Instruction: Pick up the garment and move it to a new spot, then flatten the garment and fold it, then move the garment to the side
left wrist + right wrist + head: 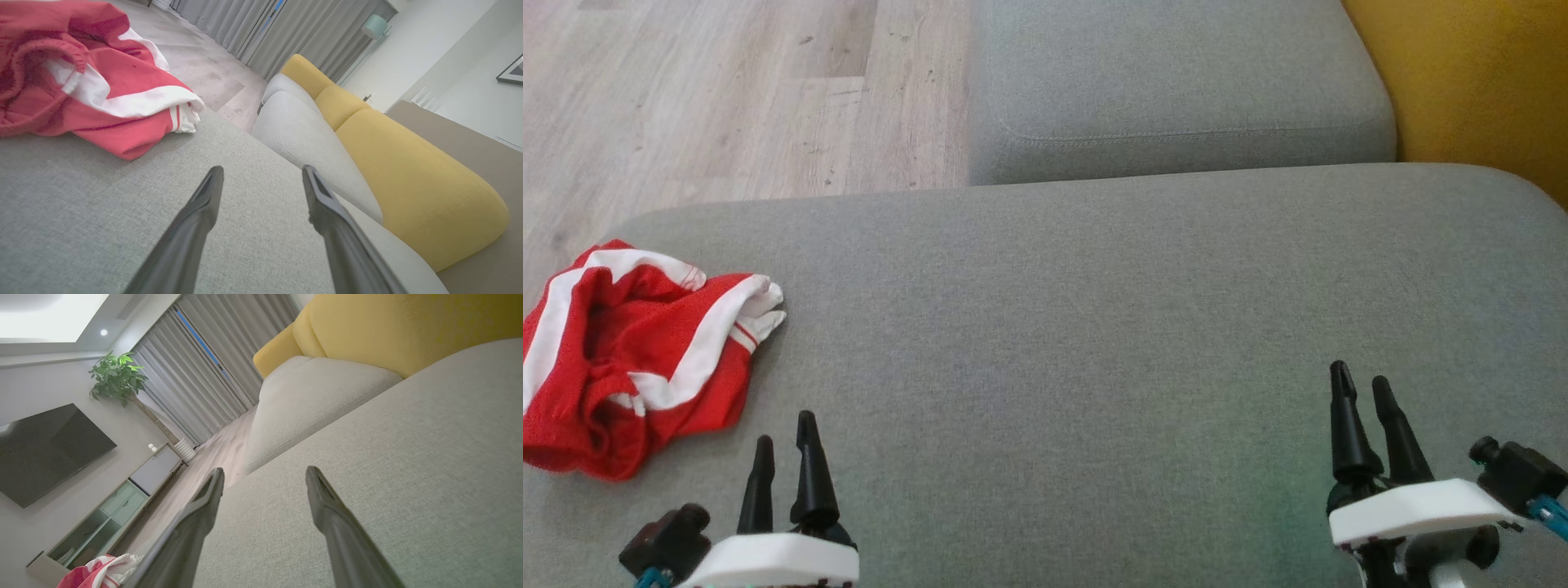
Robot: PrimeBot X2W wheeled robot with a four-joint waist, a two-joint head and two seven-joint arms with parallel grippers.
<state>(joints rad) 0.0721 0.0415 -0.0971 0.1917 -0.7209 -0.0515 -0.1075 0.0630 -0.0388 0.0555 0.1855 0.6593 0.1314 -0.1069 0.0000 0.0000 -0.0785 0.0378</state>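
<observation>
1. Garment [637, 359]: a red piece with broad white stripes, lying crumpled in a loose heap at the left edge of the head view. It rests on the left end of the grey seat cushion [1094, 286]. A white hem with thin red lines pokes out at the heap's upper right.
2. The left gripper [785, 429] sits at the lower left of the head view, near the garment's lower right side and apart from it. Its two dark fingers are spread. In the left wrist view grey fabric shows between them, and the garment lies at the upper left of that frame.
3. The right gripper [1360, 375] sits at the lower right of the head view, well apart from the garment. Its fingers are spread wide too, with grey fabric between them in the right wrist view. A bit of the garment peeks in at the bottom left of that frame.
4. Whether either gripper touches the cushion, I cannot tell.
5. A second grey cushion [1176, 82] lies at the top centre of the head view, butting against the first. A yellow back cushion [1478, 82] fills the upper right corner.
6. Pale wooden floor [727, 98] covers the upper left of the head view.
7. The right wrist view takes in grey curtains [204, 375], a leafy plant [116, 375], a dark television [49, 449] at the left, and a low cabinet [122, 506] below it.
</observation>
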